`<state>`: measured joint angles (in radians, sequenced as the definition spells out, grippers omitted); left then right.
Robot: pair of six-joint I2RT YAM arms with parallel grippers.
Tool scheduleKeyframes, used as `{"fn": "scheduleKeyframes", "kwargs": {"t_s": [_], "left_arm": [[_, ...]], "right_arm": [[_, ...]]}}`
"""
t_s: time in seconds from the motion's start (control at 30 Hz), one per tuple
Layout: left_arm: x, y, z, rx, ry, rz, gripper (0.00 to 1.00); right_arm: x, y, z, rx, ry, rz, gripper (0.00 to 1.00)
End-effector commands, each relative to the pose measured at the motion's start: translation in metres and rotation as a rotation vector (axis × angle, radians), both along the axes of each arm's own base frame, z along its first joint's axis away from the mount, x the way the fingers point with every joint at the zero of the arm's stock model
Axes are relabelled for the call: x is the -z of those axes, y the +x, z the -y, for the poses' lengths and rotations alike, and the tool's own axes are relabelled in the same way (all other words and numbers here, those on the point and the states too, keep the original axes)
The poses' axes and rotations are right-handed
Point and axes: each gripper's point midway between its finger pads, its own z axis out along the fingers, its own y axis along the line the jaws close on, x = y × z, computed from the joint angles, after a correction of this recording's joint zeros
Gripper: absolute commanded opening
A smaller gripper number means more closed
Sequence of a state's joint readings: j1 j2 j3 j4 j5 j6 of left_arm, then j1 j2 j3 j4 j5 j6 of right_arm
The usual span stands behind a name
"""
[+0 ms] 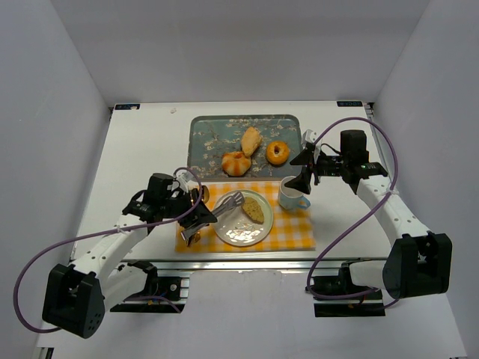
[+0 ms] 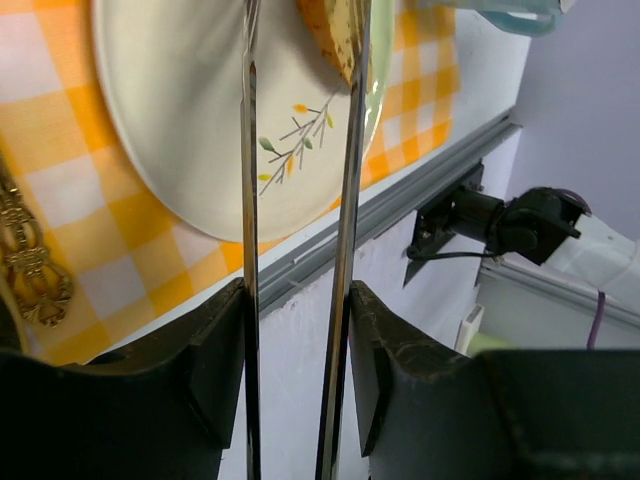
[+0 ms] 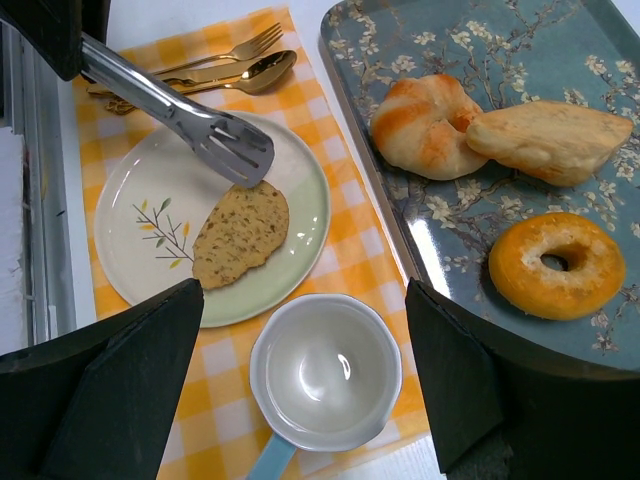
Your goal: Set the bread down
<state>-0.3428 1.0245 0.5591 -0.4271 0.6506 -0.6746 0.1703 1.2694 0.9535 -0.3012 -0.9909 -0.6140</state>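
No legible writing — the small sticker (image 1: 349, 103) is too tiny to read.

Bright, even light is falling from above onto the white worktop (image 1: 142, 142), so shadows are lying soft and pale. The metal tongs (image 2: 247, 180) are glinting, and the cup (image 3: 325, 372) is showing small white reflections inside. Near the wrist cameras, the dark fingers (image 3: 110, 400) are looking blurred.
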Motion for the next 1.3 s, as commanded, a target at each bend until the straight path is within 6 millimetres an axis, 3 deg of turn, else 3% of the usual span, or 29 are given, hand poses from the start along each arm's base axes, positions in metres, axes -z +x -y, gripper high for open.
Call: {"fn": "scheduleKeyframes", "kwargs": {"t_s": [0.0, 0.3, 0.5, 0.57, 0.6, 0.7, 0.93, 1.27], "left_arm": [[-0.022, 0.013, -0.003, -0.018, 0.031, 0.094, 0.52], [-0.065, 0.062, -0.019, -0.159, 0.06, 0.208, 0.5], [-0.068, 0.113, -0.042, -0.311, 0.054, 0.15, 0.52], [-0.059, 0.127, -0.042, -0.333, 0.057, 0.097, 0.55], [-0.067, 0.136, -0.039, -0.328, 0.048, 0.107, 0.55], [-0.064, 0.155, -0.033, -0.304, 0.049, 0.074, 0.56], [-0.049, 0.174, -0.029, -0.265, 0.052, 0.022, 0.56], [-0.033, 0.166, -0.02, -0.177, 0.032, -0.047, 0.57]], "right_arm": [[-0.017, 0.0, -0.001, -0.016, 0.014, 0.05, 0.87], [-0.016, -0.001, -0.001, -0.018, 0.014, 0.044, 0.87], [-0.015, -0.001, -0.001, -0.018, 0.015, 0.044, 0.87], [-0.015, -0.001, 0.0, -0.017, 0.013, 0.045, 0.87], [-0.015, -0.002, -0.001, -0.018, 0.013, 0.045, 0.87], [-0.016, -0.002, 0.0, -0.017, 0.012, 0.048, 0.87], [-0.014, -0.003, 0.0, -0.015, 0.008, 0.047, 0.89], [-0.014, -0.001, -0.001, -0.017, 0.012, 0.047, 0.89]]}}
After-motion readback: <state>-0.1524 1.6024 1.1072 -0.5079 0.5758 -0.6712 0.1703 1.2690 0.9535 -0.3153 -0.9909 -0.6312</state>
